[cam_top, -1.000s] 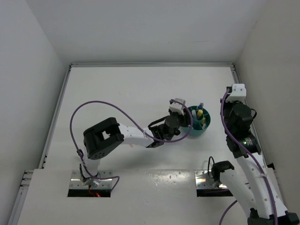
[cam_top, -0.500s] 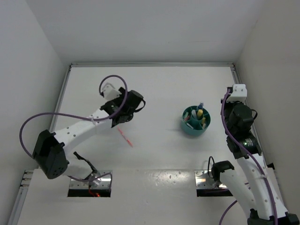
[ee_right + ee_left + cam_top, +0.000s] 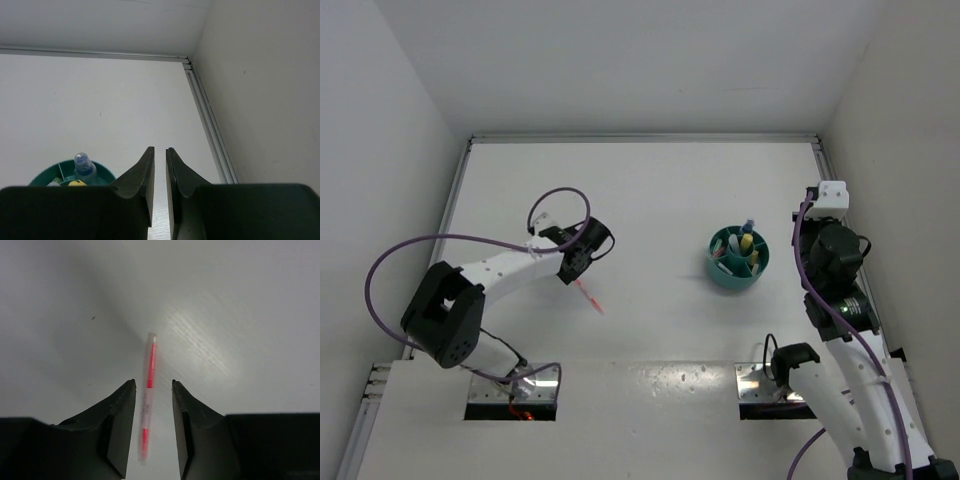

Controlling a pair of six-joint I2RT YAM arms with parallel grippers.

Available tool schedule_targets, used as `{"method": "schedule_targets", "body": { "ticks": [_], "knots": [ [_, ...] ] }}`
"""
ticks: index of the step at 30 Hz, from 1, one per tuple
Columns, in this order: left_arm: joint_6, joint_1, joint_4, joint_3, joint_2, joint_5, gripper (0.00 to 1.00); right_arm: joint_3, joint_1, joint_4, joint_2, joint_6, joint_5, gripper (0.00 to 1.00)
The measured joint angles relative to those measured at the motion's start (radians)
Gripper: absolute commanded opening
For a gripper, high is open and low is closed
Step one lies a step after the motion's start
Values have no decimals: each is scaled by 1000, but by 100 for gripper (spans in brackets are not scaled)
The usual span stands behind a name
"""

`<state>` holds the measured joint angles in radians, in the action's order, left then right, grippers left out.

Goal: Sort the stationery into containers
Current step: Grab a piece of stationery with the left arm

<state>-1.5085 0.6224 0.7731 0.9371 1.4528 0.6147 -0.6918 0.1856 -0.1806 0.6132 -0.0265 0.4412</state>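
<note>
Starting on the left: the left arm reaches out over the bench (image 3: 660, 180), with its purple cable (image 3: 460, 240) looping off to the side. The left pincer (image 3: 152, 384) is partly open and has nothing in it. In the left wrist view, the red pen (image 3: 148, 395) runs straight down the gap between the two fingers (image 3: 120, 415). It's lying flat on the bench and neither finger looks to be touching it. It's a thin, clear-ish stick with red inside, and it comes out a bit blurry there. From the top camera, the pen sits at a slant just on the near side of that pincer, well away from the tub.

Over to the right, the round teal tub (image 3: 730, 280) stands upright on the bench, right of centre. Some stationery is already in its compartments: a yellow marker (image 3: 747, 243) and something with a light-blue cap (image 3: 748, 225) poke up. I honestly can't make out which divider slot each one's in. There's a pale item next to them too, but it's too small to name.

Furthest right, the right pincer (image 3: 160, 150) hangs near the right wall, to the right of the tub and apart from it. Its fingers are pressed nearly together with just a sliver of gap, pinching nothing. Its wrist camera catches the tub's rim and the blue cap in the lower left corner. The rest of that view is bare bench running out to the far edge.
</note>
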Motion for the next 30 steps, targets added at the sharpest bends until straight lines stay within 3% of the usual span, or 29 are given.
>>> {"method": "schedule_targets", "body": {
  "ticks": [5,20,30],
  "knots": [
    [31,-11,-43,-73,59,-73,39,10,0,0,-2,0,0,16],
    [81,-12,-141,-68,170,-151,39,11,0,0,-2,0,0,16],
    [89,-13,-159,-64,174,-159,8,11,0,0,-2,0,0,16]
  ]
}}
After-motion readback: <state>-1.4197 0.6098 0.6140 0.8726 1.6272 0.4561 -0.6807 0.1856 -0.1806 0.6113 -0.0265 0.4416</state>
